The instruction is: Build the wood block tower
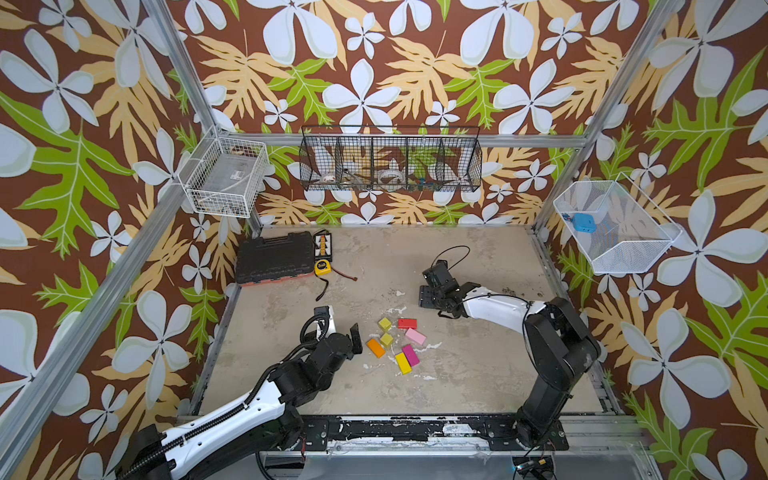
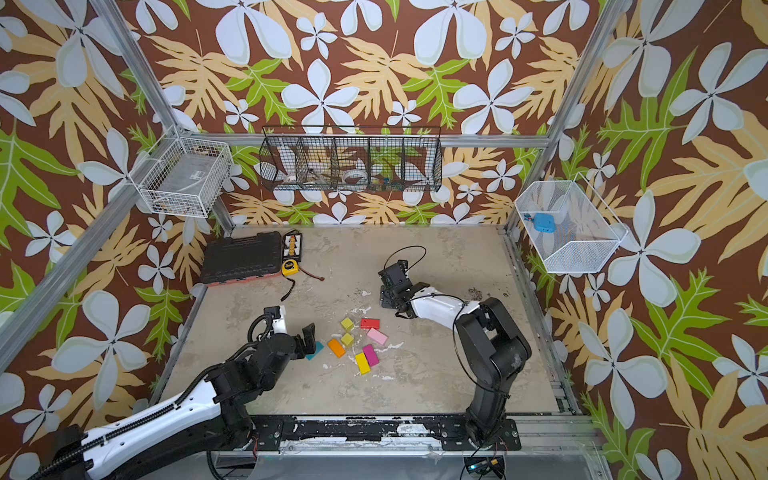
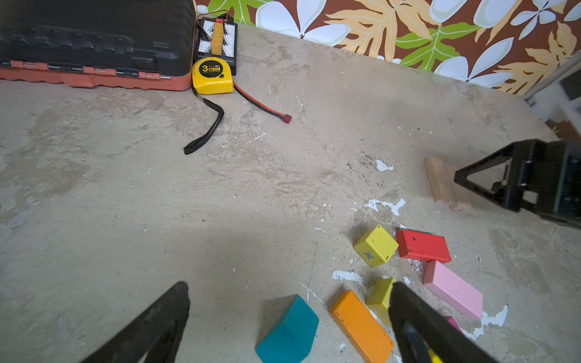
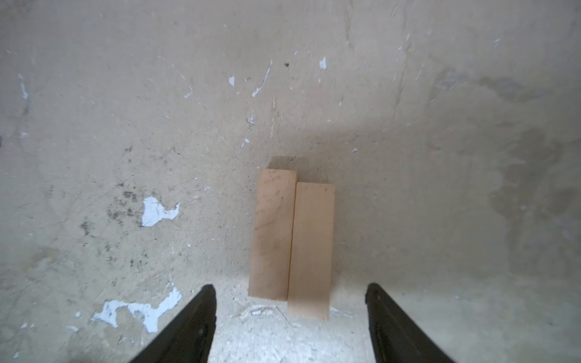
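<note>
- Nearest the front edge: wide-apart left fingers (image 3: pixel 151 327), teal block (image 3: pixel 287 330) loose on the surface (image 3: pixel 125 220) between them.
- Just beyond: coloured blocks (image 1: pixel 386 339) scattered flat, unstacked.
- Farther back: right fingers (image 4: pixel 188 327) apart, gripping nothing, over two touching planks (image 4: pixel 292 239).
- Far left corner: case (image 1: pixel 272 257), tape measure (image 1: pixel 323 266).

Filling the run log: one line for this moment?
left gripper open by teal block | right gripper open over two tan planks | other blocks scattered
</note>
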`<state>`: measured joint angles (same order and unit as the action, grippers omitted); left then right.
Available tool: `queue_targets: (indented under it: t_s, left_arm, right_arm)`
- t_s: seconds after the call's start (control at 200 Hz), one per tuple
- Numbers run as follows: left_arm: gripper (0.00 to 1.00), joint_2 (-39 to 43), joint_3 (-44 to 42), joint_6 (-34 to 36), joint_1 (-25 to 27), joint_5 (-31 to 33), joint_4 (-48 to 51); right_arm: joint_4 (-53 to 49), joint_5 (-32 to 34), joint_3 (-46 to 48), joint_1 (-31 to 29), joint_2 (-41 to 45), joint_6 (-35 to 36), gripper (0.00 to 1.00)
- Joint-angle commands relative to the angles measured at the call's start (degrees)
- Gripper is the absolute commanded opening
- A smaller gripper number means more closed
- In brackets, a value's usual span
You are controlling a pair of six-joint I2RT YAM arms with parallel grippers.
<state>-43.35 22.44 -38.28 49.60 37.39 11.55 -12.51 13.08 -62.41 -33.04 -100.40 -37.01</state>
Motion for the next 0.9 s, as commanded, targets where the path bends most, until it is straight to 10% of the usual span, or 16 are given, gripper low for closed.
queue_targets:
  t_s: [0.0, 0.35, 0.896]
  left_arm:
    - [1.00, 0.54, -0.11, -0.04, -0.16, 0.26, -1.07]
    - [0.99, -0.04, -0.05, 1.36, -0.17, -2.49, -2.32]
    - [0.99, -0.86, 0.15, 1.32, -0.12, -2.06, -2.23]
  right_arm:
    - [-1.06, 1.99, 2.17, 0.00, 3.97, 0.68, 0.76]
    - [6.61, 1.55, 14.49, 0.34, 14.35, 1.70, 0.64]
    - [10.26, -0.78, 13.72, 1.38, 3.52, 2.43, 0.54]
